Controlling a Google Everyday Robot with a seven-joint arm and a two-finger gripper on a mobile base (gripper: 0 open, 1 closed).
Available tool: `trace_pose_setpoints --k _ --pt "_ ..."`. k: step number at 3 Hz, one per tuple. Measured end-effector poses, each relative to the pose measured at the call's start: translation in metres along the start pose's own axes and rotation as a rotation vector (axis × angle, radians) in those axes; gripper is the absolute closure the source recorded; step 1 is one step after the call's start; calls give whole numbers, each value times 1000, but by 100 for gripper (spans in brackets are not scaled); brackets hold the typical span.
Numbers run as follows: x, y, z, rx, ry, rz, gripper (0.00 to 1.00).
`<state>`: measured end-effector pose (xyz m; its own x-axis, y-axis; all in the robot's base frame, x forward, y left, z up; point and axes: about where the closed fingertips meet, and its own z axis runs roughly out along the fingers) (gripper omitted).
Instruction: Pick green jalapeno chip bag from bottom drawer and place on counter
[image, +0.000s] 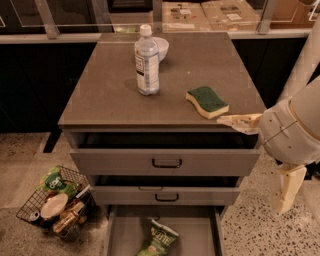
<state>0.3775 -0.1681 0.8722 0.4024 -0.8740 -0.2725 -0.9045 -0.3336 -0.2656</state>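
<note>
Bag (159, 241) lies in the bottom drawer (195, 235) at six o'clock: light, crinkly, slippery; I'd pinch its top seam. Tool (242, 122) hovers at three o'clock beside the surface (110, 100); its state I cannot tell.

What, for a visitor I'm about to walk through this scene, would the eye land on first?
Probably the big pale arm at right, its gripper hanging by the counter's front right corner, close to the green-topped sponge. Next comes the green jalapeno chip bag lying in the pulled-out bottom drawer, then the water bottle standing upright on the counter.
</note>
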Motion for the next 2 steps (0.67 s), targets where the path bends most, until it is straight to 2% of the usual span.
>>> trace_pose_setpoints --k 1,2 --pt "7 -9 27 4 50 -91 0" --pt "18 -11 88 -42 119 -270 0"
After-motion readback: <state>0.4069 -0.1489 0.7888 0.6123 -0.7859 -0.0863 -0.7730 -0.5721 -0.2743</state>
